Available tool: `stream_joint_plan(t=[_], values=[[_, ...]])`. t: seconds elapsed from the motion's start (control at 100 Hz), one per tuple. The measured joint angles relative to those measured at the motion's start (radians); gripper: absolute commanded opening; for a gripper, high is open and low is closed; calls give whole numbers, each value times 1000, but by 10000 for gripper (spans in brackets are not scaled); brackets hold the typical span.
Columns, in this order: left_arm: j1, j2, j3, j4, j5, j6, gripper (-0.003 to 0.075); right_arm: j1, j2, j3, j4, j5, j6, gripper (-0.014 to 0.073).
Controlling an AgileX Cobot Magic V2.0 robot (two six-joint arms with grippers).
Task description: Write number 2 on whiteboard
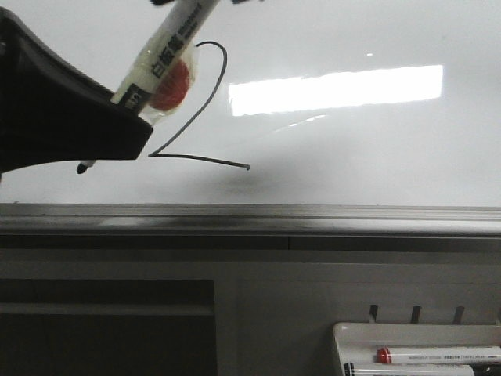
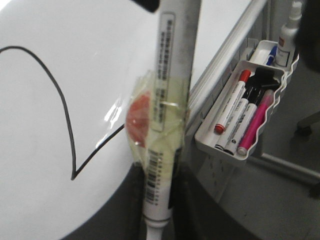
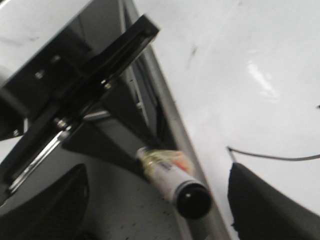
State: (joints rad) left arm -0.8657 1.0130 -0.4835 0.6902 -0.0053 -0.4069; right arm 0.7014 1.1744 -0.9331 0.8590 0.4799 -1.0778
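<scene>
The whiteboard [image 1: 352, 47] carries a thin black number 2 [image 1: 213, 86], seen again in the left wrist view as the number 2 [image 2: 60, 95]. My left gripper [image 1: 117, 125] is shut on a white marker [image 1: 160, 55] wrapped in yellowish tape with a red spot. The marker's black tip [image 1: 82, 167] sits low, left of the digit's lower corner; contact with the board cannot be told. In the left wrist view the marker [image 2: 167, 100] runs between the dark fingers [image 2: 127, 210]. My right gripper [image 3: 157, 185] is open, and the marker's black rear end [image 3: 192, 200] shows between its fingers.
A grey metal ledge [image 1: 313, 219] runs along the board's lower edge. A small white pen tray [image 2: 240, 145] holding several markers hangs below it to the right, seen also as the tray [image 1: 368, 337]. A spray bottle [image 2: 289, 35] stands beyond the tray.
</scene>
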Motion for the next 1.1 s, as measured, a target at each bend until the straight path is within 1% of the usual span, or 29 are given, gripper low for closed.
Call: stream_joint_plan(t=[0.11, 0.19, 0.33, 0.4, 0.52, 0.68, 0.84, 1.1], values=[[40, 0, -1, -149, 5, -1, -20, 0, -49, 0, 4, -126, 1, 477], [115, 0, -1, -275, 5, -2, -20, -2, -94, 0, 10, -200, 3, 462], [274, 2, -1, -495, 5, -5, -20, -3, -153, 0, 13, -231, 5, 461], [333, 9, -1, -565, 5, -5, -20, -3, -165, 0, 13, -231, 5, 461], [369, 32, -1, -606, 5, -5, -20, -3, -169, 0, 13, -225, 7, 461], [372, 66, -1, -619, 5, -5, -20, -3, -169, 0, 13, -216, 7, 461], [375, 113, -1, -649, -43, -5, -20, -3, -169, 0, 13, -208, 7, 461], [375, 156, -2, -658, -72, -5, -20, -3, -169, 0, 13, -198, 7, 461]])
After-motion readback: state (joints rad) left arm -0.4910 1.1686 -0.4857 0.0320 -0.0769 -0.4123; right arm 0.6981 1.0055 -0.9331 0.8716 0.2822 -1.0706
